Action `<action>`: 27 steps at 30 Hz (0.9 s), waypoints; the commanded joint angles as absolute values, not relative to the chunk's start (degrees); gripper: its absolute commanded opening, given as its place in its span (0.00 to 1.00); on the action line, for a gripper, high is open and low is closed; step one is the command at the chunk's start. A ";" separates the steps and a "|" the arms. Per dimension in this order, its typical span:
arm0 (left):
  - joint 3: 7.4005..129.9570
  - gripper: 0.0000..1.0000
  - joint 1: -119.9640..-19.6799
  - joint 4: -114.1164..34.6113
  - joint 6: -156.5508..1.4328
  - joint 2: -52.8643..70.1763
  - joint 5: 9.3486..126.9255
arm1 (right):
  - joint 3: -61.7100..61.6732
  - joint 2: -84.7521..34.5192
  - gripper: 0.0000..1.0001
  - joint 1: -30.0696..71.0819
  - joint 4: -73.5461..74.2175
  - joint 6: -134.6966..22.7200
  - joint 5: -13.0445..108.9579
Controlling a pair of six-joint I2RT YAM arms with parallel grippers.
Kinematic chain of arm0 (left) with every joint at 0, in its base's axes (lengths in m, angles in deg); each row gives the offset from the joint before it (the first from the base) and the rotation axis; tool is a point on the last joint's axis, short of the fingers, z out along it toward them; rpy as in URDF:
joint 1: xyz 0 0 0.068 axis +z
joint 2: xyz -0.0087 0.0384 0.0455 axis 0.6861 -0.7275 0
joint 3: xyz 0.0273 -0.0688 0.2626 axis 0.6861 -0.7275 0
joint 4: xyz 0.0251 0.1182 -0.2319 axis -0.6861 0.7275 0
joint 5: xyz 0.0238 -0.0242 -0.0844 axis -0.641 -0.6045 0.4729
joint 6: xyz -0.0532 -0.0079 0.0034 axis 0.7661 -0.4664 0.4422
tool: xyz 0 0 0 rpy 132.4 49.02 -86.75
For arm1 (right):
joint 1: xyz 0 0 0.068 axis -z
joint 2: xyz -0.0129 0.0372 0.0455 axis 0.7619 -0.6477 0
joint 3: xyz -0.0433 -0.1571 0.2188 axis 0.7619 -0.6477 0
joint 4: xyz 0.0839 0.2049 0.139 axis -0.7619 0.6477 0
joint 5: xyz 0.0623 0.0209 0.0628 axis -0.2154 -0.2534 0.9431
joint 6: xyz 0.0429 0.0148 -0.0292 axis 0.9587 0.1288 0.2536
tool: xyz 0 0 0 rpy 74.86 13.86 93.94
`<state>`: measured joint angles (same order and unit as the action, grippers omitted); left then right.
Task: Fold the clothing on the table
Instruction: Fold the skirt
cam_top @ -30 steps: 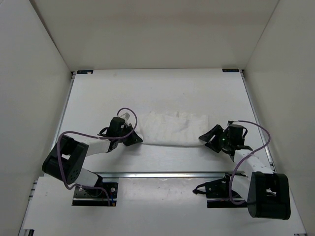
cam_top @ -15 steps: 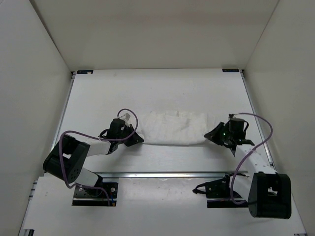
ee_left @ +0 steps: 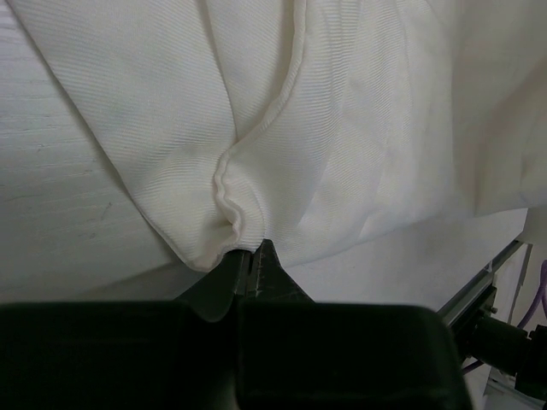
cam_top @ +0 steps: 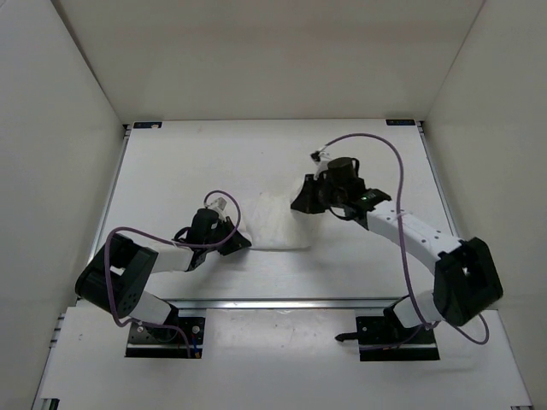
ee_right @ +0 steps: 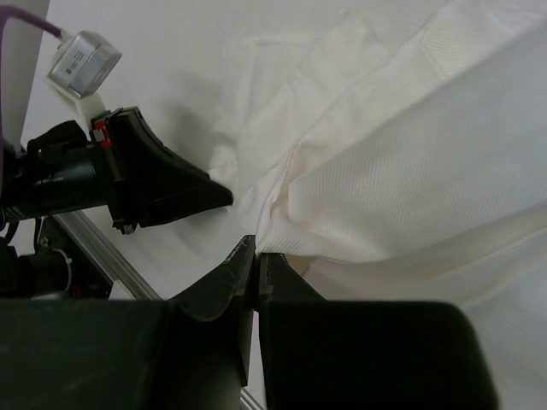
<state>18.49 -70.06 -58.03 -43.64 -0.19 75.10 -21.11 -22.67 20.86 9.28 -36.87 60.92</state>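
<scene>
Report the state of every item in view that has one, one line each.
thin white fabric garment, wrinkled and partly doubled over on itself, pinched at two edges.
left gripper, shut on a bunched hem of the garment.
right gripper, shut on another edge of the garment, holding that layer up over the fabric beneath.

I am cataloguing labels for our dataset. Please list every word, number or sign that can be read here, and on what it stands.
None can be read.
Small grey block, top left of the right wrist view: any marking is too blurred to read.
Clothing and table: no print visible.
</scene>
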 commanded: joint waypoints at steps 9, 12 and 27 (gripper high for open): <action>15.49 0.00 -69.69 -55.58 -43.88 1.09 72.53 | -12.21 -41.22 0.00 8.51 1.59 -35.82 62.99; 15.32 0.00 -69.95 -55.67 -43.88 1.10 72.09 | -10.01 -44.57 0.00 6.92 2.37 -35.82 64.22; 13.74 0.09 -68.99 -56.45 -42.74 3.46 73.32 | -4.11 -50.13 0.26 4.72 3.79 -36.87 69.67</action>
<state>15.62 -69.71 -60.33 -42.51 1.76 74.05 -5.07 -52.74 5.32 5.70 -35.97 67.82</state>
